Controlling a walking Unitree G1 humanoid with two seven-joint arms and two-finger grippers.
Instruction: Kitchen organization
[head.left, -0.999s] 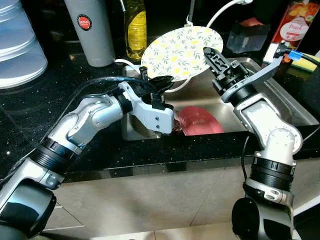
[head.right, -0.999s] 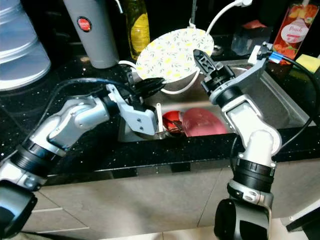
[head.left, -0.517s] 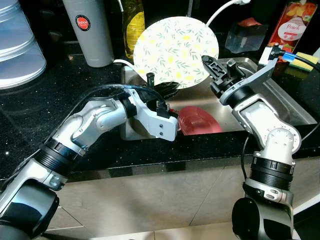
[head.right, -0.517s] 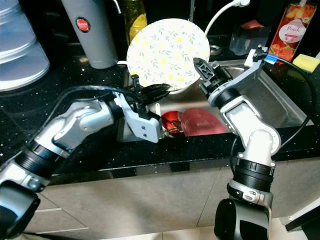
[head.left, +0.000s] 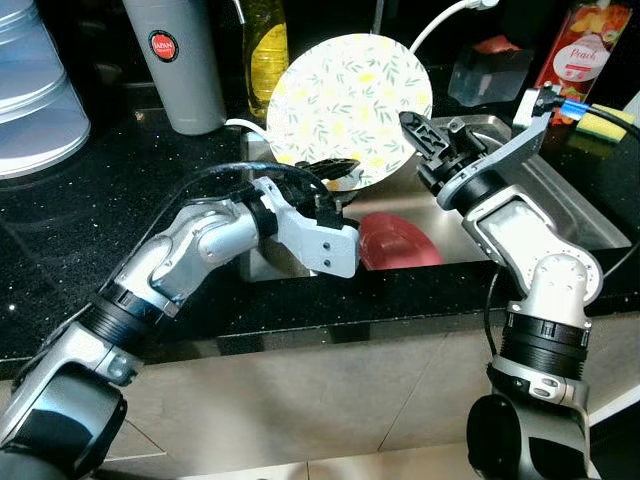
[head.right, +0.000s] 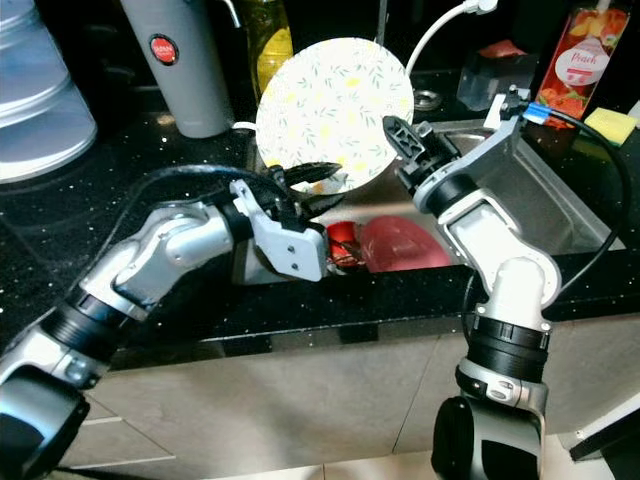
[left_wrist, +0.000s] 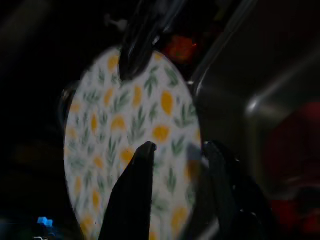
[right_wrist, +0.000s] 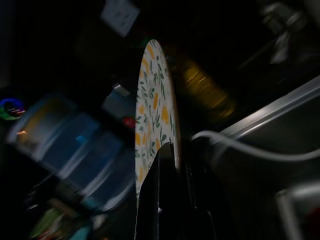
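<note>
Round plate (head.left: 348, 105), white w/ yellow lemon + green leaf print, held up nearly on edge above the steel sink (head.left: 580, 205), patterned face toward the head cam, tilted a bit back toward the faucet. It's clear of the counter (head.left: 80, 220) and of the sink floor, gripped at one rim spot. Left gripper (head.left: 335, 170) is open around the lower-left rim: in the left wrist view one black finger (left_wrist: 131, 195) lies across the printed face, the other sits behind the rim, but it's not clamped on the plate. Right gripper (head.left: 420, 130) clamps the lower-right rim; right wrist view shows the plate edge-on w/ fingers (right_wrist: 152, 195) on either side of it, closed on it. Left arm reaches in from the robot's left, elbow bent low over the counter edge, silver forearm angled up to the sink's front-left corner, white wrist block just over the sink lip. Right arm rises from the front of the counter, elbow bent, forearm slanting up and leftward over the basin. In the sink under the plate: red/pink dish (head.left: 398, 240) lying flat, a small red item (head.right: 343, 240) just beside it. Behind on the counter: grey thermos (head.left: 180, 60) w/ red badge, yellow dish-soap bottle (head.left: 268, 55), white hose (head.left: 450, 20) arcing over the sink, peach juice carton (head.left: 580, 50), yellow sponge (head.left: 600, 125) at the far right, clear stacked containers (head.left: 35, 100) at far left.
</note>
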